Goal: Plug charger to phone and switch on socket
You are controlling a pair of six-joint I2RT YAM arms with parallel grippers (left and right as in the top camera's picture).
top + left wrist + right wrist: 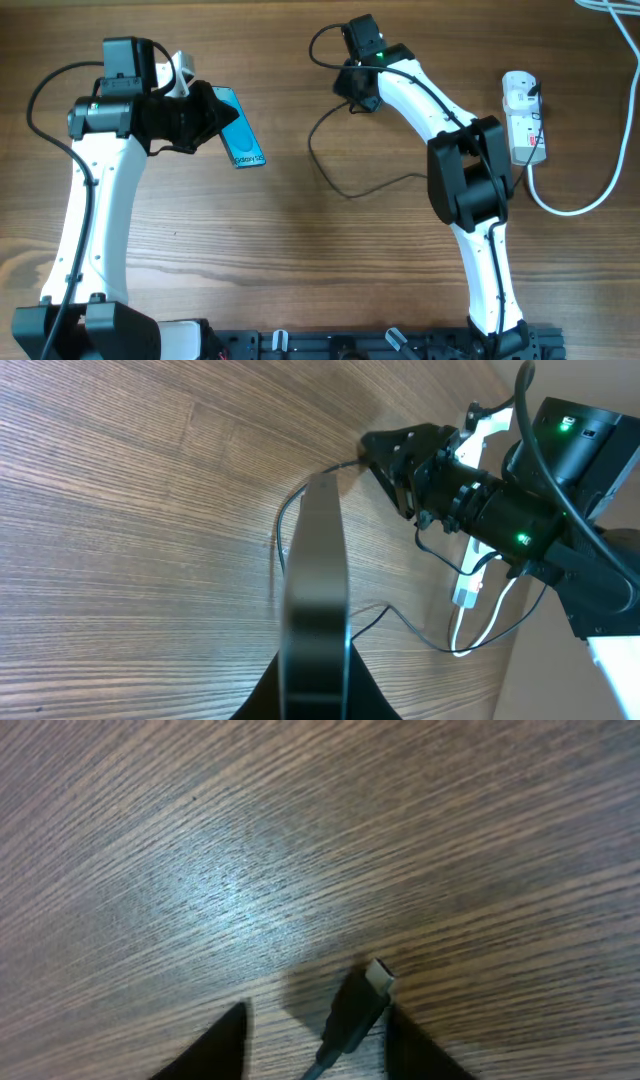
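Observation:
My left gripper is shut on the phone and holds it above the table at the back left, its teal screen tilted up. In the left wrist view the phone shows edge-on, a dark slab between my fingers. My right gripper is open low over the table at the back middle. The charger plug lies between its fingers, close against the right one. The charger's thin dark cable loops across the table toward the white socket at the far right.
A thick white cord curves from the socket round to the table's right edge. The right arm's wrist shows in the left wrist view, close beyond the phone's far end. The arm bases stand along the front edge.

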